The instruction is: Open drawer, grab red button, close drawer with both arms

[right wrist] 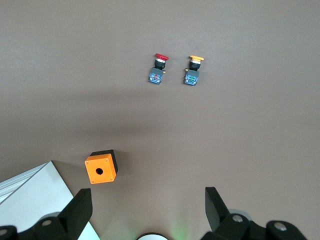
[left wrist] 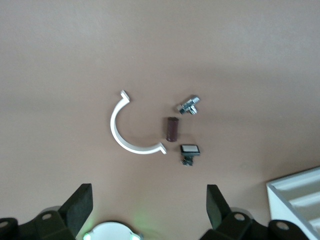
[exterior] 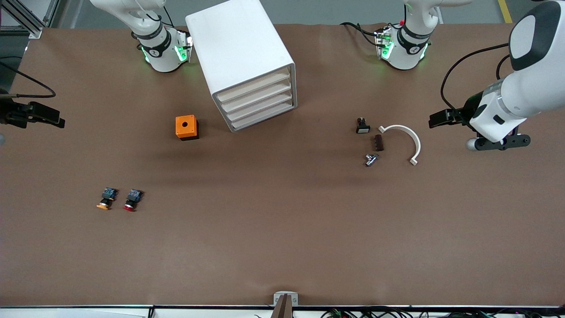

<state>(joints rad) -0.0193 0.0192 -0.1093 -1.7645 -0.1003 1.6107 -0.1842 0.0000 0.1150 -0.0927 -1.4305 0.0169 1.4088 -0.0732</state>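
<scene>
You have all four drawers (exterior: 260,102) shut in the white cabinet (exterior: 240,53), which stands near the arms' bases. The red-capped button (exterior: 132,200) lies on the bench (exterior: 282,229) toward the right arm's end, just beside the orange-capped button (exterior: 106,198), both nearer the front camera than the orange cube (exterior: 186,127). Your left pincer (left wrist: 148,212) hangs wide open and empty over the bench's left-arm end, near the white half-ring clamp (exterior: 404,140). Your right pincer (right wrist: 147,212) is spread wide too, holding nothing.
</scene>
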